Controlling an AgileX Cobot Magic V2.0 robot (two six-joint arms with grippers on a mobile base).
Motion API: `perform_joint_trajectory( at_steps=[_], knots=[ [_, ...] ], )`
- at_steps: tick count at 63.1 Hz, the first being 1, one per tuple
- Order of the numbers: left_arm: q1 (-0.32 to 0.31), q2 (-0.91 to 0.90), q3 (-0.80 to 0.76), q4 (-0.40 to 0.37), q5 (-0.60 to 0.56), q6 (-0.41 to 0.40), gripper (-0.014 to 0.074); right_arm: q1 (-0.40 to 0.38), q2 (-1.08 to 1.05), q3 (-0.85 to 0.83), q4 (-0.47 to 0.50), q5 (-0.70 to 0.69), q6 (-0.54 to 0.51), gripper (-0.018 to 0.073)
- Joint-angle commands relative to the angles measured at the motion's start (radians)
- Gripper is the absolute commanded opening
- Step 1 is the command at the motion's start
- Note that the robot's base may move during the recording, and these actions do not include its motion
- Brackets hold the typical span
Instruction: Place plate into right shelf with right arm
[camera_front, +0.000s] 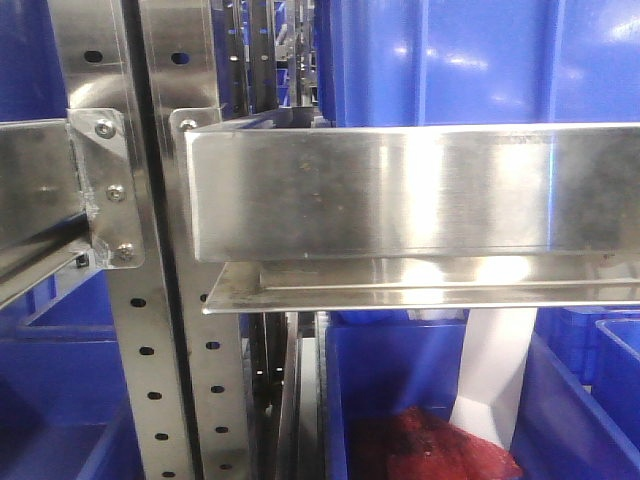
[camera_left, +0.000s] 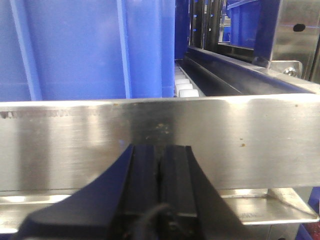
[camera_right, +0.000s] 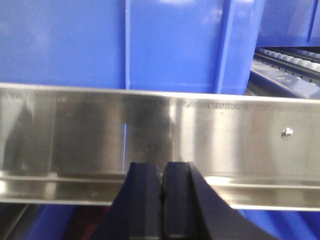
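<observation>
Shiny steel shelf rail (camera_front: 400, 190) on perforated uprights (camera_front: 145, 380), blue plastic bins (camera_front: 480, 60) stacked behind under bright glare.

Brushed glossy metal rail (camera_front: 400, 190); smooth blue plastic bins (camera_front: 480, 60).

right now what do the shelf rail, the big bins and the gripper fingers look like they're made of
Shelf rail: apparently brushed stainless steel, with fine horizontal grain, blurred reflections and screwed brackets. Blue bin: likely moulded plastic, glossy, with ribs and soft highlights. Left gripper and right gripper: matte black fingers, possibly rubber or plastic; the look leaves it open. Both sit closed with nothing between them.
</observation>
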Motion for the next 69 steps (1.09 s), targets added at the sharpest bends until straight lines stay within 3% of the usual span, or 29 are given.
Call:
perform_joint_trajectory(
  at_steps=[1,69],
  knots=[
    [-0.001,-0.010,0.008,-0.004,-0.083,-0.002,-0.0047,-0.005,-0.013,-0.005,-0.015,-0.115,0.011,0.0050],
    [-0.001,-0.010,0.008,-0.004,-0.083,-0.002,-0.0047,-0.005,-0.013,-0.005,-0.015,-0.119,0.011,0.0050]
  ],
)
